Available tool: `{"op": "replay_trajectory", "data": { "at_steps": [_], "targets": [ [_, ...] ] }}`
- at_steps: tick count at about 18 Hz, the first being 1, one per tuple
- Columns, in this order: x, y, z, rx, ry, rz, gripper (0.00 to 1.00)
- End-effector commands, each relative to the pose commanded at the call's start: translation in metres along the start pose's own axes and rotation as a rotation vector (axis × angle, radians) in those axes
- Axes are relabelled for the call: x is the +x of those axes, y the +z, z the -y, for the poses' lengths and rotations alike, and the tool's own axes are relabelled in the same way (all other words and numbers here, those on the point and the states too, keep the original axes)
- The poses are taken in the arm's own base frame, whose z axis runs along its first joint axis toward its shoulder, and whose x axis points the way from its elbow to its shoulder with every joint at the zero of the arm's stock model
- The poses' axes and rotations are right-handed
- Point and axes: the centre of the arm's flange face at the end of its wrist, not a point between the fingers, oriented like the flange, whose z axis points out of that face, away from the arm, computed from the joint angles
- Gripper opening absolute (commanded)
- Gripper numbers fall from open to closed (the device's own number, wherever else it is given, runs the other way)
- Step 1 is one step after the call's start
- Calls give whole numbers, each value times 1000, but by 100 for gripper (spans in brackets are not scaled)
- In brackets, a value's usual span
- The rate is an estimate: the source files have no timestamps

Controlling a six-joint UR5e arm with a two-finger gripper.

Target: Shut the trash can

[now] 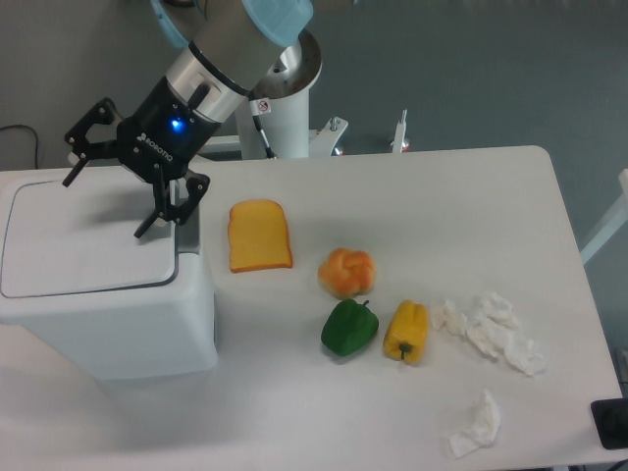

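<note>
Gripper (104,208) hovers with fingers spread wide, released, holding nothing, above the trash can (103,294), whose lid (83,240) lies flat.

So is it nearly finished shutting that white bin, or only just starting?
It looks nearly finished. The trash can has its flat lid lying down level on top, so the closing itself appears done. The pincer hangs open just above the lid's back edge, holding nothing. What seems left is only for the arm to pull away. Whether the latch has actually caught cannot be told from here.
</note>
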Motion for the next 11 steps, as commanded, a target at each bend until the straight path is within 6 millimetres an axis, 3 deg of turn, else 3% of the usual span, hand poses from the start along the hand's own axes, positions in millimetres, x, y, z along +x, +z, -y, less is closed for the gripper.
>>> {"op": "replay_trajectory", "data": {
  "at_steps": [11],
  "targets": [
    [-2,-5,-3,5,-11,8,100]
  ]
}}
